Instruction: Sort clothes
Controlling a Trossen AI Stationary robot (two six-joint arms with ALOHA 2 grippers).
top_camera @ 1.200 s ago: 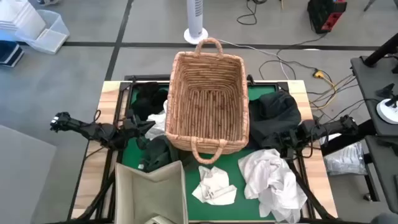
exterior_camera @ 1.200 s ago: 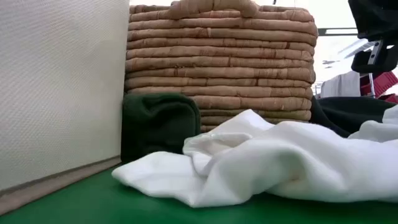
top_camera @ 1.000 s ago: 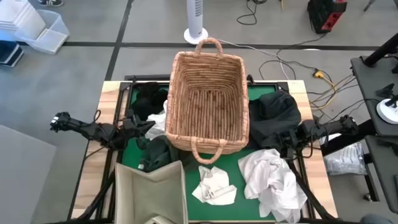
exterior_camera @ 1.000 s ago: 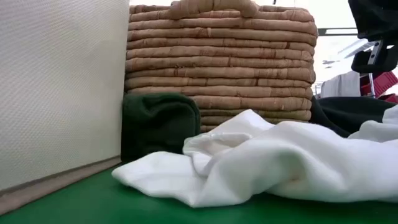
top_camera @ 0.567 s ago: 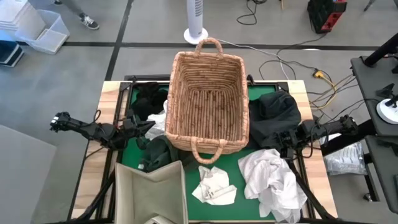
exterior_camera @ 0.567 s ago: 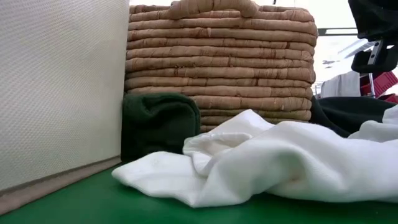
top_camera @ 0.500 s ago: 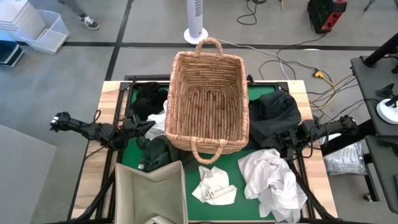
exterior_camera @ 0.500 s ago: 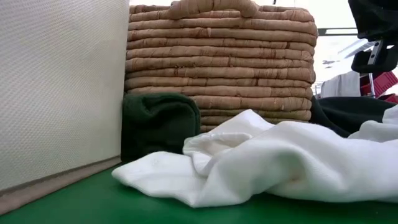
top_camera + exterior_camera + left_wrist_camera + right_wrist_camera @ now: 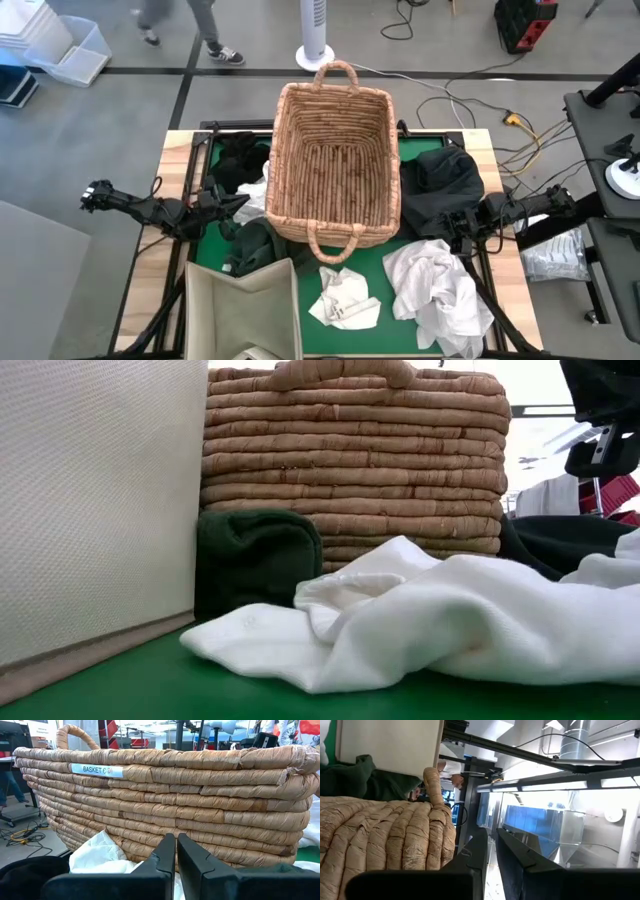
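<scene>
The clothes lie on the green mat around an empty wicker basket (image 9: 335, 160). On its left are a black garment (image 9: 235, 160), a white one (image 9: 255, 195) and a dark green one (image 9: 255, 245). On its right is a black heap (image 9: 445, 180). Two white garments (image 9: 440, 290) (image 9: 345, 298) lie near the front edge. My left gripper (image 9: 240, 203) is shut and level, pointing at the basket's left wall (image 9: 165, 805), over the white garment. My right gripper (image 9: 440, 228) is shut over the black heap, beside the basket's right wall (image 9: 380, 835).
A beige fabric bin (image 9: 240, 310) stands at the front left, against the green garment (image 9: 255, 555). Wooden table edges (image 9: 180, 170) frame the mat. A person's legs (image 9: 205, 30) cross the floor beyond the far left corner. A white fan base (image 9: 314, 55) stands behind the basket.
Both arms and all the garments have kept still. A person has walked along the floor beyond the table's far left corner, toward the right.
</scene>
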